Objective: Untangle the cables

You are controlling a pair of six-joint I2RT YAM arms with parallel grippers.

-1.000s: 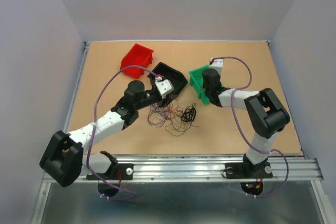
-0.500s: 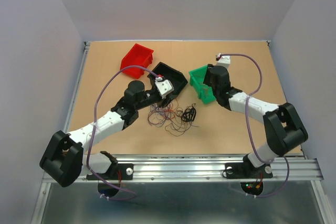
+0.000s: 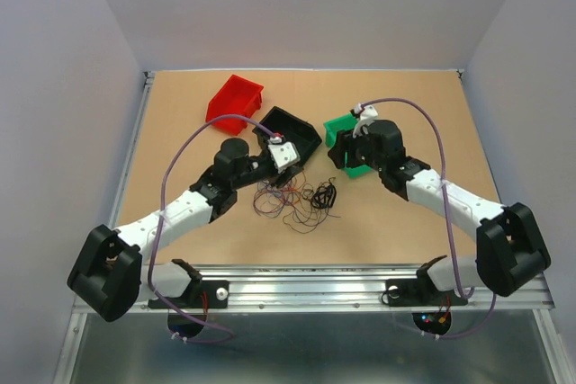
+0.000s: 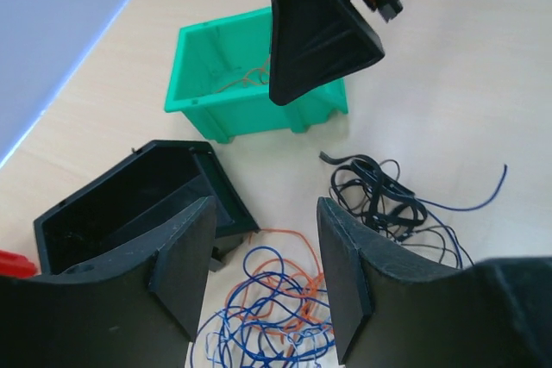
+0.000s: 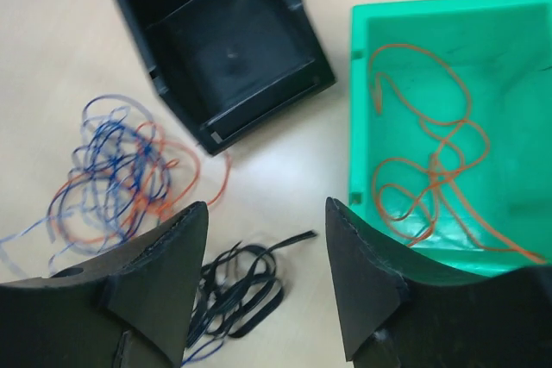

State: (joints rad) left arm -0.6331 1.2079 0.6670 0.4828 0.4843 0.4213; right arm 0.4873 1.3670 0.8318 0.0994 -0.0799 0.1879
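The cables (image 3: 295, 198) lie as a loose tangle on the table between the two arms. Blue and orange strands (image 4: 276, 299) sit right under my left gripper (image 4: 266, 213), which is open with nothing between its fingers. A flat black bundle (image 4: 379, 196) lies to their right. One orange wire (image 5: 431, 152) is curled inside the green bin (image 5: 379, 58). My right gripper (image 5: 267, 213) hovers open and empty over bare table between the black bundle (image 5: 241, 295) and that bin. From above, the left gripper (image 3: 286, 157) and right gripper (image 3: 342, 155) face each other across the pile.
A black bin (image 3: 292, 132) stands just behind the tangle with a red bin (image 3: 236, 101) further back left. The green bin (image 3: 346, 137) is beside the right wrist. Walls enclose the table on three sides. A metal rail (image 3: 315, 281) runs along the near edge.
My right gripper went from shut to open, and its arm drew back and up while the wrist swung left from over the green bin. The left arm has barely moved.
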